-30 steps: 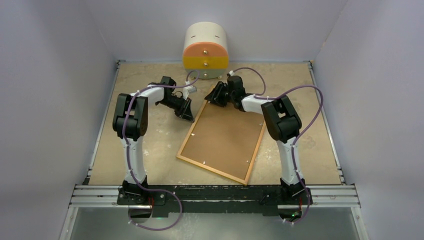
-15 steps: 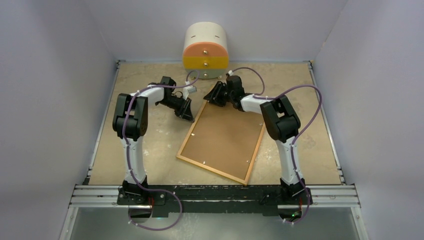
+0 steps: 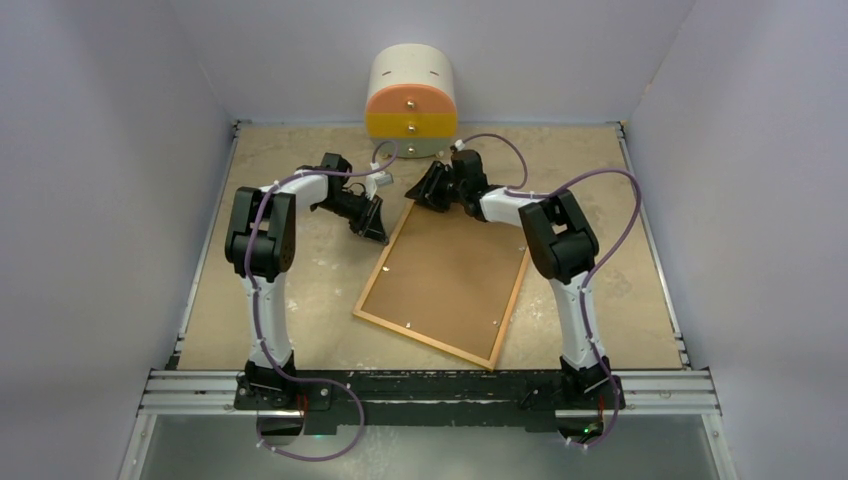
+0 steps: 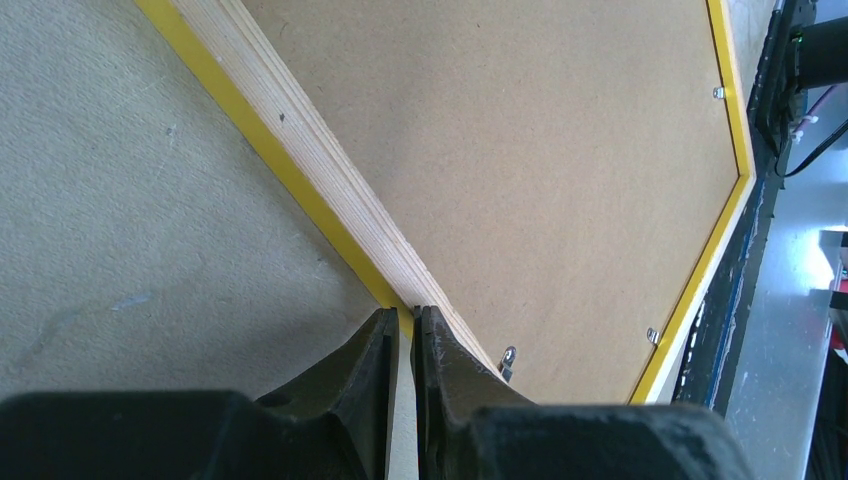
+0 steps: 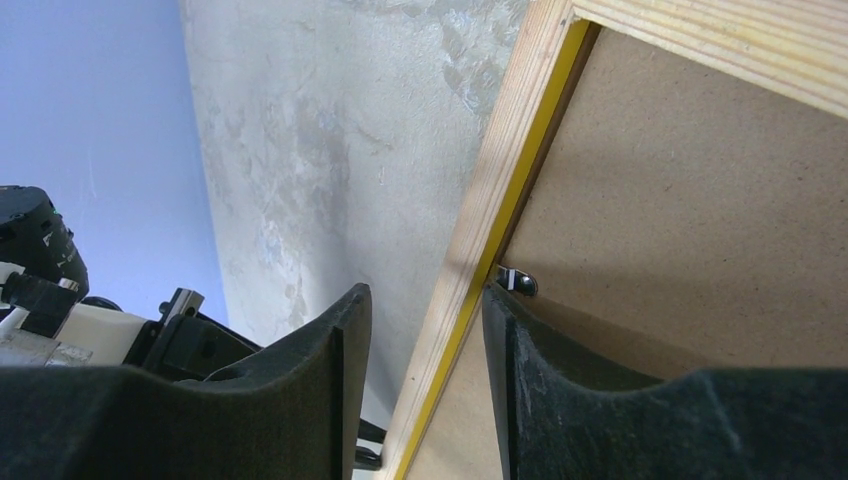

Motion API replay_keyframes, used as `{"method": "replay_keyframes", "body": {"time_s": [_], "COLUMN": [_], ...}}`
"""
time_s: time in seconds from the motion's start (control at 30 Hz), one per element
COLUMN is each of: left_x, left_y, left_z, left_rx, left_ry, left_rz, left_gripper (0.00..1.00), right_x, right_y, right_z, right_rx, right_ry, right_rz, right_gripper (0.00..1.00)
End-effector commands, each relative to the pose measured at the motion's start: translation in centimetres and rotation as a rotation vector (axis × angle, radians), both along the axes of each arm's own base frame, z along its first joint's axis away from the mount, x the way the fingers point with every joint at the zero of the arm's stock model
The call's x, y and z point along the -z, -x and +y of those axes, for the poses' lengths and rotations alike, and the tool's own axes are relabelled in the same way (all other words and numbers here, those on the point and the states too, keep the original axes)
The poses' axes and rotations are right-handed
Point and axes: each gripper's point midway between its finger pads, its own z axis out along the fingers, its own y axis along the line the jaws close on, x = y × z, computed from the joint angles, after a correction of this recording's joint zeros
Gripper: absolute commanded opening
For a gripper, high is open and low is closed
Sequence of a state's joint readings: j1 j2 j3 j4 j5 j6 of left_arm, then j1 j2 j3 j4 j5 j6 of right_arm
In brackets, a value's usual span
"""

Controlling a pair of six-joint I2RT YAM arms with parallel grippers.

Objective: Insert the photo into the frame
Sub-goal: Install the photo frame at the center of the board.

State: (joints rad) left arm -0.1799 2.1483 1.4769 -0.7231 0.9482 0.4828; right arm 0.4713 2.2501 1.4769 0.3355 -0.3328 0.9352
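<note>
frame: your frame (image 4: 290, 130) lies flat on the worktop (image 3: 290, 290) between the two arms. It's skewed, with one corner pointing at the far side. The wood back faces up and yellow shows along the outer rim and the inner edges.
board: a brown board (image 3: 445, 270) sits inside the frame and fills the opening. There are small metal clips (image 4: 509, 355) along its edges.
left tool: your left tool (image 4: 407, 312) is on the frame's left long rail, toward the far end. The fingers are pressed almost together with just a thin slit between them, tips right at the yellow rim. Can't tell from the wrist view whether they nip the rim or only touch it.
right tool: your right tool (image 5: 425, 290) is at the frame's far corner. The fingers are spread and straddle the rail. One finger is outside over the worktop, with a gap showing to the wood. The other is inside over the board, just beside one of the metal clips. Nothing is clamped.
background: a round-topped drawer unit (image 3: 412, 95) with orange and yellow fronts stands against the far wall, near the frame's far corner.
</note>
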Motion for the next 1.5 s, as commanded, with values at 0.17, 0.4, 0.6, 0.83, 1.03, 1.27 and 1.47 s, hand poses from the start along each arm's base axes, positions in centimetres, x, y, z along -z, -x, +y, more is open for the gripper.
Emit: {"method": "replay_keyframes", "body": {"time_s": [0.17, 0.4, 0.6, 0.83, 1.03, 1.27, 1.47], "left_x": [0.4, 0.6, 0.6, 0.4, 0.4, 0.6, 0.7], "left_y": [0.9, 1.0, 1.2, 1.1, 1.1, 1.2, 1.3], "left_z": [0.2, 0.2, 0.3, 0.3, 0.4, 0.4, 0.4], "left_rx": [0.036, 0.039, 0.042, 0.041, 0.041, 0.042, 0.045], "left_ry": [-0.033, -0.035, -0.037, -0.036, -0.041, -0.041, -0.039], "left_rz": [-0.017, -0.014, -0.016, -0.02, -0.02, -0.016, -0.015], "left_gripper": [0.14, 0.14, 0.13, 0.13, 0.13, 0.13, 0.12], "right_x": [-6.2, -5.8, -3.0, -1.6, -0.9, -0.7, -0.2], "right_y": [1.7, 2.0, 2.8, 2.1, 0.9, 0.0, -0.5], "right_z": [-2.8, -12.1, -18.1, -19.4, -20.4, -21.3, -21.7], "right_rx": [0.022, 0.206, 0.33, 0.36, 0.397, 0.423, 0.44], "right_ry": [-0.003, 0.084, 0.169, 0.185, 0.205, 0.249, 0.262], "right_rz": [-0.047, -0.025, 0.026, 0.049, 0.05, 0.035, 0.035], "right_gripper": [0.59, 0.6, 0.56, 0.54, 0.53, 0.51, 0.5]}}
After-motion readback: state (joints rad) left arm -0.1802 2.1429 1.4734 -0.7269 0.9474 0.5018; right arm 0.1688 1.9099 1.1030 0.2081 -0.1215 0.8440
